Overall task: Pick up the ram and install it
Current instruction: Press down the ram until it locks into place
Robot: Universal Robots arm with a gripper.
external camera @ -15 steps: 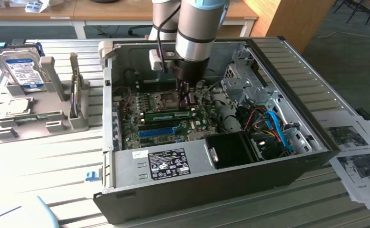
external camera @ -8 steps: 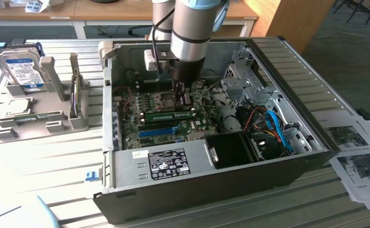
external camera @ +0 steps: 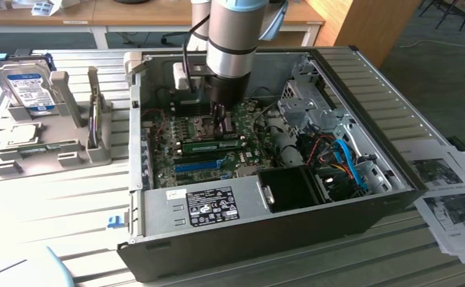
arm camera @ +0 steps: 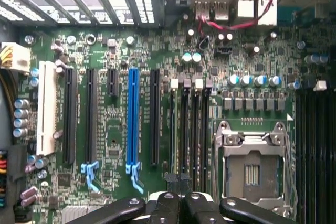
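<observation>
The ram (external camera: pixel 213 144), a thin green stick, stands on edge in one of the black memory slots of the motherboard inside the open computer case (external camera: pixel 360 209). My gripper (external camera: pixel 219 121) reaches down into the case and hangs just above the board, close behind the ram and beside the CPU socket. In the wrist view the black fingertips (arm camera: pixel 167 203) are pressed together, so the gripper (arm camera: pixel 178 200) is shut with nothing visible between them. It hovers over one end of the row of memory slots (arm camera: pixel 189 129).
A bright blue slot (arm camera: pixel 133 119) and several black slots lie beside the memory slots. The CPU socket (arm camera: pixel 252 171) is close by. A blue-labelled hard drive (external camera: pixel 24 88) stands in a grey rack (external camera: pixel 73 107) at the exterior view's left. Papers (external camera: pixel 447 197) lie at its right.
</observation>
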